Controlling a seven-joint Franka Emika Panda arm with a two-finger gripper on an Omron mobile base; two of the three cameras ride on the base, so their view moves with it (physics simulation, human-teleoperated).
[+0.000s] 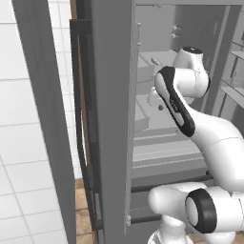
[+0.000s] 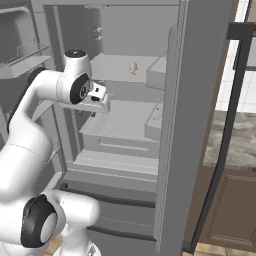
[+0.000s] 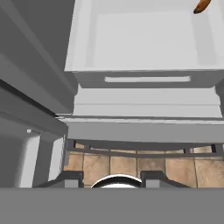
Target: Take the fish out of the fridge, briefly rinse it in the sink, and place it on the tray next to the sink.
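- Hovering inside the fridge, the gripper was empty; fingers apart, pinching nothing
- small pale piece, likely the fish, lay on the upper shelf
- judged light, slippery; grip across its middle

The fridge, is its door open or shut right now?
Open. The fridge shows its pale inner shelves bare to view, its dark-edged door is swung out to the side, and the arm reaches inside.
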